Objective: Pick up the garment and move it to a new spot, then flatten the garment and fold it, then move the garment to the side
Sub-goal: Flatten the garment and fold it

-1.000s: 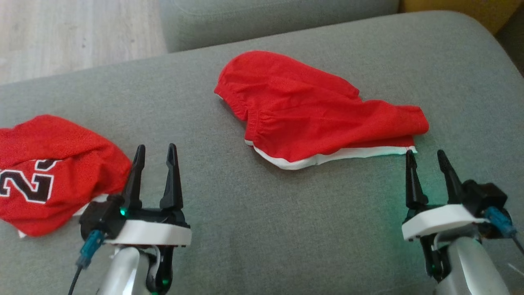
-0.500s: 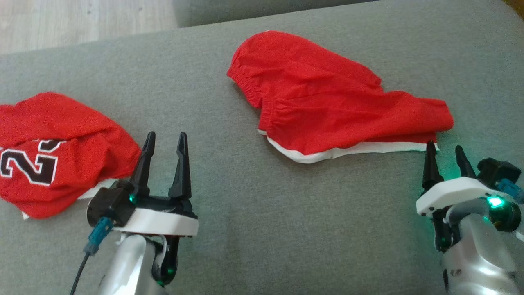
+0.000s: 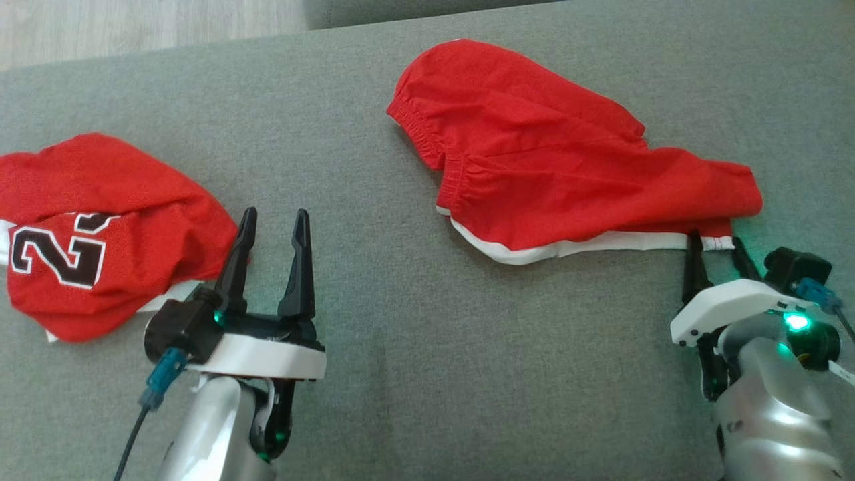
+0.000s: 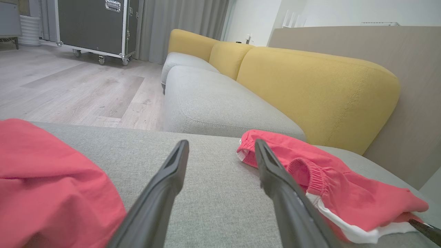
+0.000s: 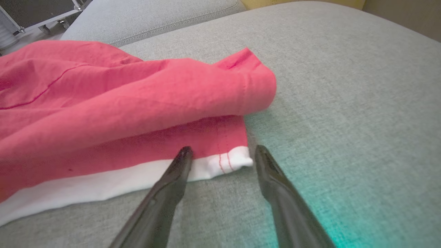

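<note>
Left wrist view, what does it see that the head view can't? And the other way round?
Left wrist view: the yellow sofa back, a black case on wheels and grey curtains.
Head view: the black number on the red jersey, and the silver right arm.
Both: the red shorts with the white hem, the jersey, the grey cushion, the wooden floor and the left gripper with open jaws.

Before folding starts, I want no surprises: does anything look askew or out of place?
The red shorts lie rumpled, their top layer doubled back over the white hem. A crumpled jersey sits at the robot's left. Nothing looks damaged.
</note>
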